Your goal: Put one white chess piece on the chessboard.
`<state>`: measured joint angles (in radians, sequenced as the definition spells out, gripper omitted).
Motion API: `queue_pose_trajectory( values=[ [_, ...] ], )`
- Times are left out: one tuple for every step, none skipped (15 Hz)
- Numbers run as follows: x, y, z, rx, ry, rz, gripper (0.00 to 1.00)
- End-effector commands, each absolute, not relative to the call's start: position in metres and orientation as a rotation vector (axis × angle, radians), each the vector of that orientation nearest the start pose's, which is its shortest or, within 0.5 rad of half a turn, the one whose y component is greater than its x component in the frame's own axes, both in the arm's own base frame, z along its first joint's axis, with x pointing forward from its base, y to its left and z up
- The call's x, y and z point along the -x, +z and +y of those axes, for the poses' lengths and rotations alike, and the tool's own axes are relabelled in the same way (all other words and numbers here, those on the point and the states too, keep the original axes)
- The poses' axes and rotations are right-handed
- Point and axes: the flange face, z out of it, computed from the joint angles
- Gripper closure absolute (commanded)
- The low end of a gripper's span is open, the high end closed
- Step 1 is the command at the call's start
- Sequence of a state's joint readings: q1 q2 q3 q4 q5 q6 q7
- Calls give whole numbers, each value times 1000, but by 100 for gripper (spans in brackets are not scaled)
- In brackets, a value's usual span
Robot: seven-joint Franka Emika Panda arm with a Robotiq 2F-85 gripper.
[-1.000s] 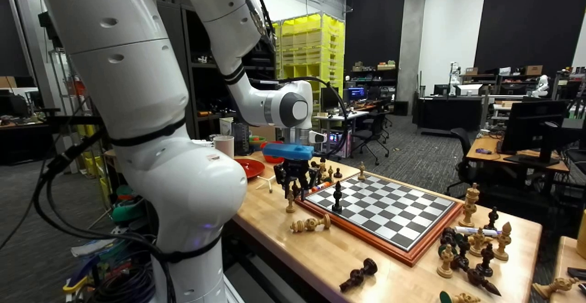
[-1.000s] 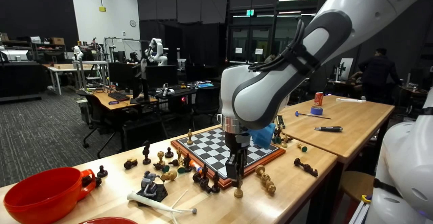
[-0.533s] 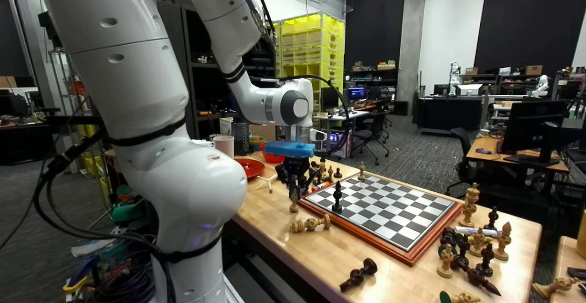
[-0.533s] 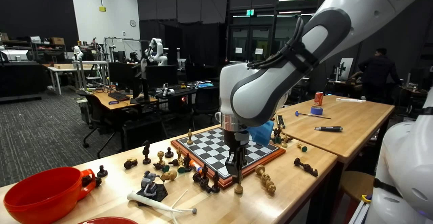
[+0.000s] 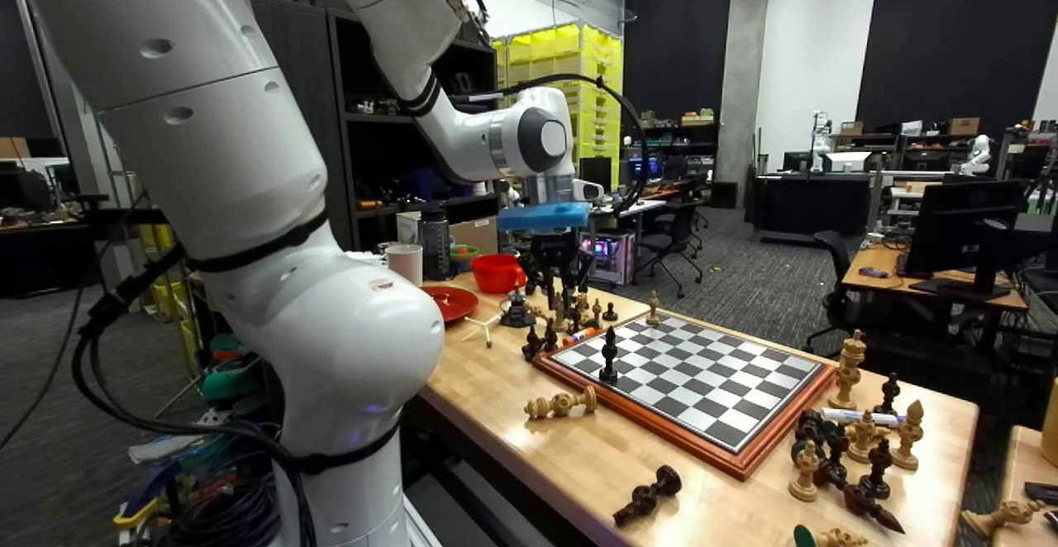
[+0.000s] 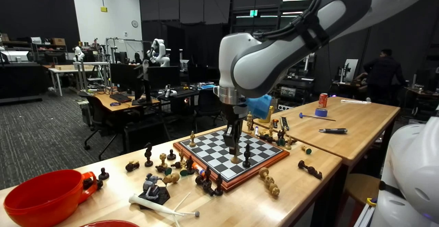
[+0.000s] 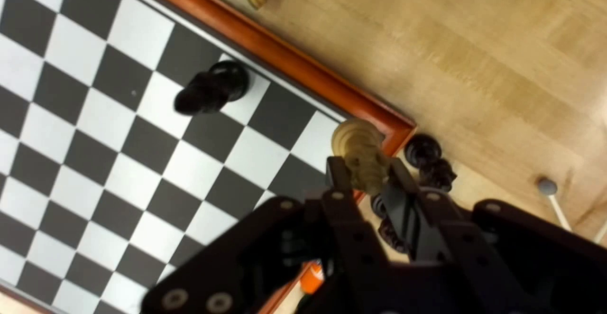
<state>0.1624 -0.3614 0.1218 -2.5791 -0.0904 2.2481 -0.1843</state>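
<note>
The chessboard (image 5: 702,378) lies on the wooden table; it also shows in an exterior view (image 6: 210,154) and in the wrist view (image 7: 128,171). My gripper (image 7: 365,169) is shut on a light wooden chess piece (image 7: 359,138), the white one. In the exterior views the gripper (image 5: 555,299) (image 6: 234,150) holds this piece (image 6: 235,158) upright, raised above the table. In the wrist view the piece appears over a corner of the board. A black piece (image 6: 246,156) stands on the board near that corner. Another light piece (image 6: 192,140) stands near the board's edge.
A light piece (image 5: 561,403) and a dark piece (image 5: 648,496) lie in front of the board. Dark pieces (image 6: 206,183) and an orange marker (image 6: 198,168) crowd one side. More pieces (image 5: 878,473) cluster at another side. A figurine (image 6: 151,187) and red cup (image 6: 44,196) stand farther off.
The gripper fingers have closed on the light piece that stood beside the board. The arm has lifted it off the table and carried it up.
</note>
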Motion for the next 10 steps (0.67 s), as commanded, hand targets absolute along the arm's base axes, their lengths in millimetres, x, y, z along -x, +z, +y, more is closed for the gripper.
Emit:
queue_pose_trajectory(
  values=[
    [-402,394,111,3152,-61,-826,77],
    [-404,396,110,3154,-64,-821,77],
    [-404,396,109,3154,-63,-819,77],
    [-404,396,109,3154,-61,-819,77],
    [-404,396,109,3154,-60,-819,77],
    [-404,395,109,3154,-59,-819,77],
    [-404,395,109,3154,-58,-819,94],
    [-415,401,110,3151,-71,-852,94],
    [-426,406,112,3160,-75,-877,94],
    [-442,414,116,3157,-89,-914,94]
  ],
)
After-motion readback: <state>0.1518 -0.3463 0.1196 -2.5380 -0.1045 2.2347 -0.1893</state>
